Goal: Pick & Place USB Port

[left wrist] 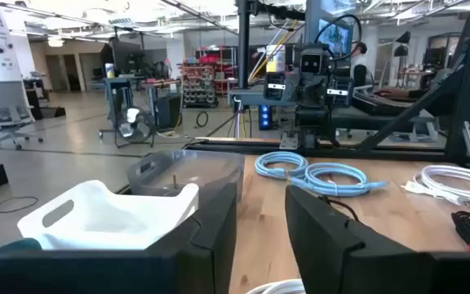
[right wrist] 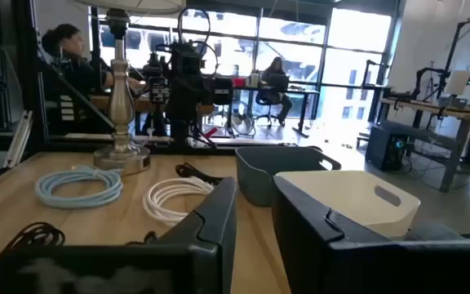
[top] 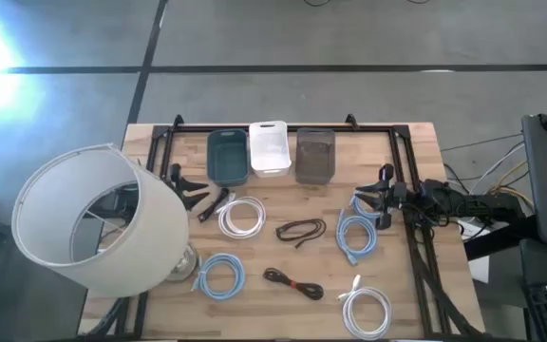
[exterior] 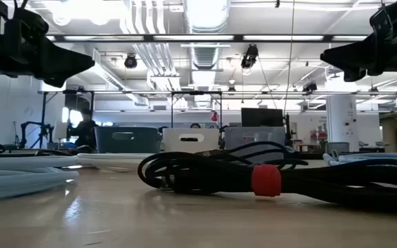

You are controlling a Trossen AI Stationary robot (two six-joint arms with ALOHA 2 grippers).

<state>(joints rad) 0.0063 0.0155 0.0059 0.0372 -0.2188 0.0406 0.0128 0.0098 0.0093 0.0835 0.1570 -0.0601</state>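
No readable brand, label or writing on any item. Wooden plank table (top: 416, 152) w/ black metal frame, seen from above. Along the far edge, three smooth plastic bins in a row, rounded rectangles w/ handle slots: dark teal bin (top: 227, 156), white bin (top: 269, 147), grey-brown bin (top: 314, 155). Nearer the front lie coiled cables: white cable coil (top: 241, 218) just in front of the teal bin, thin black cable loop (top: 301, 231) at centre, two pale blue coils at right (top: 357, 236), one pale blue coil at front left (top: 219, 276), a white coil at front right (top: 366, 309), and a black USB cable bundle (top: 293, 282) at front centre, cinched by a red strap (exterior: 266, 180). A big white drum lampshade (top: 98, 219) on a lamp covers the table's left side and part of the left arm. Left gripper (top: 200, 196) sits near the teal bin, fingers (left wrist: 210, 233) a narrow gap apart, empty. Right gripper (top: 367, 198) waits at the right edge by the blue coils, fingers (right wrist: 219, 220) also narrowly apart, empty. People sit at desks in the room beyond.
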